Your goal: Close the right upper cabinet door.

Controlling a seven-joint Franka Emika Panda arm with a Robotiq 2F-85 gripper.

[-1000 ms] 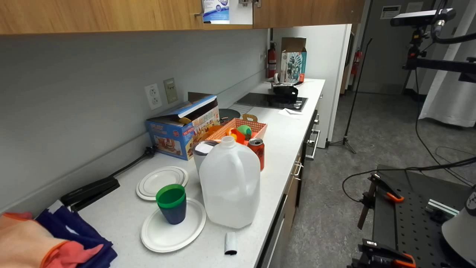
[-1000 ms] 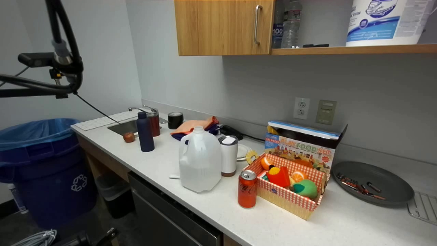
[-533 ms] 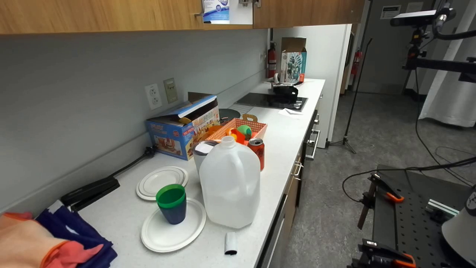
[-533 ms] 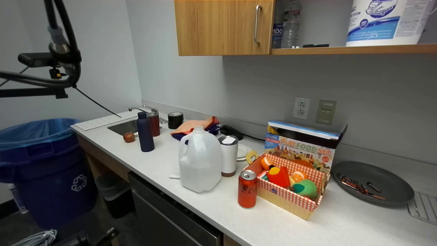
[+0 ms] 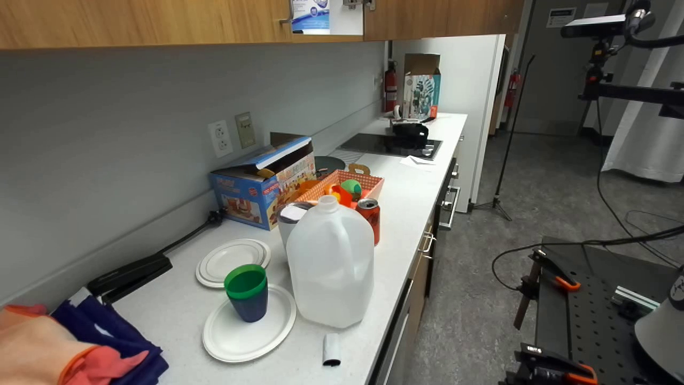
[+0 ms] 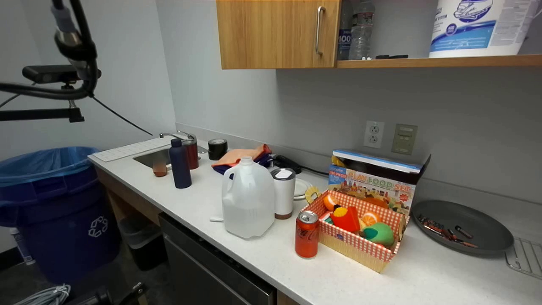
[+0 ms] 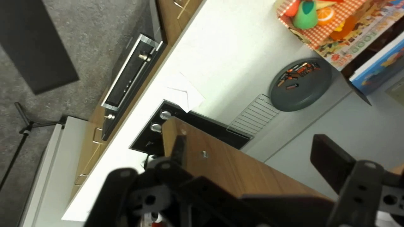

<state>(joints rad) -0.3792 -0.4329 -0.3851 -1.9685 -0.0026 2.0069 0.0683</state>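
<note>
The right upper cabinet door stands swung out above the table, and in the wrist view it crosses the gap of the tool, whose fingers are spread wide and pinch nothing; whether they touch it, I can't tell. To close it well, I'd get a finger onto the outer face, push near the free edge rather than by the hinge, and follow the arc gently until it sits flush.
</note>
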